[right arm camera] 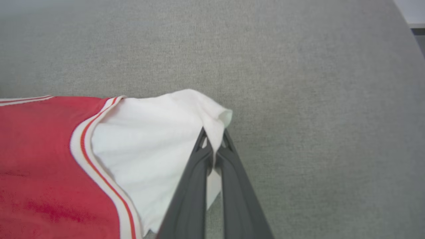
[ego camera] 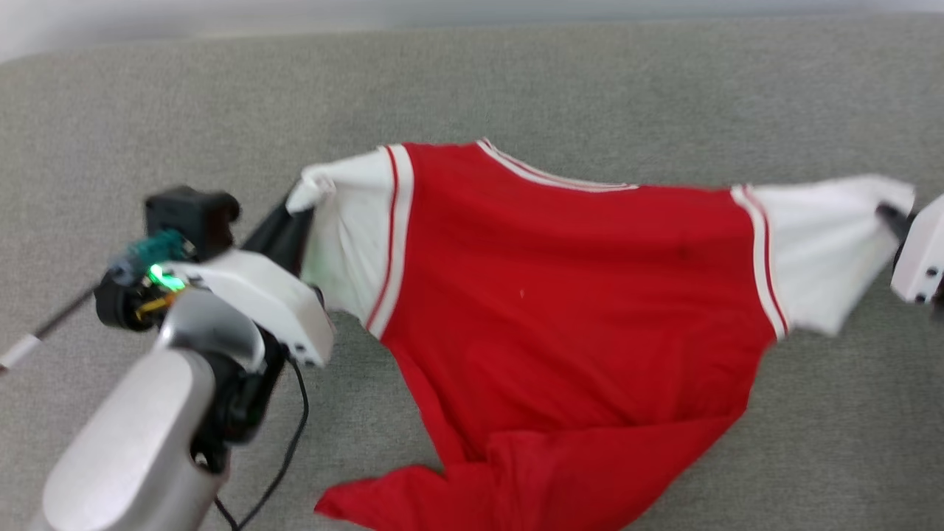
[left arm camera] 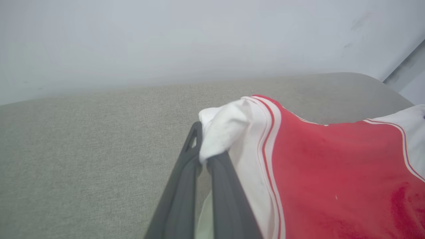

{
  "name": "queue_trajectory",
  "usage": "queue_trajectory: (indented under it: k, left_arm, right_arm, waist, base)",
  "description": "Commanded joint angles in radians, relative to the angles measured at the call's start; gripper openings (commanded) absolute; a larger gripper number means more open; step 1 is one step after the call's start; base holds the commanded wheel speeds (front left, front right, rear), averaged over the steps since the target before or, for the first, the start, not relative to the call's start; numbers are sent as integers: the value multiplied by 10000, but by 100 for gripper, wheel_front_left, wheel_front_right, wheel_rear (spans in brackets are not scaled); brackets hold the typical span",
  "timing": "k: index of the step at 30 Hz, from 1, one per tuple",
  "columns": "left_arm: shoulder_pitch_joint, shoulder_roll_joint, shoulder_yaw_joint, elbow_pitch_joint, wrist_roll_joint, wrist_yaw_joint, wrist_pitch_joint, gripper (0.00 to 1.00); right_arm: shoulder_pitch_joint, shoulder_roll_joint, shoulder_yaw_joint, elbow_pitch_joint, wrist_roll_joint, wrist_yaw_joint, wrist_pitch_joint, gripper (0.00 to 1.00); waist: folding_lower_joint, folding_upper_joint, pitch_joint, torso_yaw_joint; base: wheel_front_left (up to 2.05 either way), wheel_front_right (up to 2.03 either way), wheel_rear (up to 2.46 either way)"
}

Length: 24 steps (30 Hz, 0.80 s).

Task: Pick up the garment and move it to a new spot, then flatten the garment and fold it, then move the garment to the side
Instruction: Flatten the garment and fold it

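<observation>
The garment [ego camera: 568, 295], a red shirt with white sleeves and striped trim, hangs stretched between my two grippers above the grey surface. Its plain red side faces the head camera and no lettering shows. My left gripper [ego camera: 299, 210] is shut on the end of the white sleeve at the left [left arm camera: 229, 129], its dark fingers [left arm camera: 186, 179] pinching the cloth. My right gripper [ego camera: 889, 215] is shut on the other white sleeve [right arm camera: 159, 139] at the right edge of the head view. The red hem [ego camera: 516, 487] sags low and bunches at the bottom.
A grey fabric surface [ego camera: 472, 81] spreads under and around the shirt, ending at a pale wall [left arm camera: 199, 39] behind. A black cable [ego camera: 291, 450] loops beside my left forearm [ego camera: 140, 442]. The surface's rounded corner [right arm camera: 403, 20] lies off to the right.
</observation>
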Motion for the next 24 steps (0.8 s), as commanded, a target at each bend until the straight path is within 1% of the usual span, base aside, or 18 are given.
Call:
queue_trajectory:
  k: [1, 9, 10, 12, 13, 15, 16, 17, 20, 24]
  left_arm:
    - [-428, -119, 281, 247, -192, -104, -239, 0]
    - [-2667, -690, 1013, 2232, -706, -806, -1065, 0]
    - [-3030, -714, 1065, 2567, -694, -897, -1133, 0]
    - [-3684, -987, 1181, 3162, -921, -1122, -1292, 0]
    - [-4048, -970, 1157, 3541, -806, -1220, -1343, 0]
    - [-4832, -1120, 1220, 4230, -822, -1422, -1550, 0]
    - [-5223, -1159, 1236, 4582, -766, -1505, -1655, 0]
    - [-5223, -1159, 1236, 4582, -766, -1505, -1655, 0]
    - [-6373, -1234, 1220, 5527, -571, -1744, -1954, 0]
    - [-7845, -1137, 1233, 6548, -296, -2022, -2370, 0]
  right_arm:
    - [-348, -91, -44, -158, -292, -3, -357, 0]
    - [-1934, 155, -354, -164, -1295, -5, -1483, 0]
    - [-2183, 154, -385, -129, -1425, -5, -1613, 0]
    - [-2713, 207, -478, -83, -1605, -5, -1919, 0]
    - [-2957, 186, -493, -56, -1754, -5, -2069, 0]
    - [-3487, 172, -528, -14, -1970, -5, -2345, 0]
    - [-3771, 158, -530, -12, -2061, -5, -2497, 0]
    - [-3771, 158, -530, -12, -2061, -5, -2497, 0]
    - [-4661, 69, -500, 74, -2307, -6, -2891, 0]
    - [-5902, 149, -386, 225, -2630, -6, -3326, 0]
  waist:
    - [0, 0, -325, -190]
    - [0, 0, -753, -431]
    - [0, 0, -756, -443]
    - [0, 0, -722, -447]
    - [0, 0, -689, -431]
    - [0, 0, -583, -401]
    - [0, 0, -508, -400]
    - [0, 0, -508, -400]
    - [0, 0, -207, -425]
    - [0, 0, 209, -572]
  base:
    - [0, 0, 0]
    - [0, 0, 0]
    - [0, 0, 0]
    - [0, 0, 0]
    - [0, 0, 0]
    - [0, 0, 0]
    - [0, 0, 0]
    - [0, 0, 0]
    - [0, 0, 0]
    - [0, 0, 0]
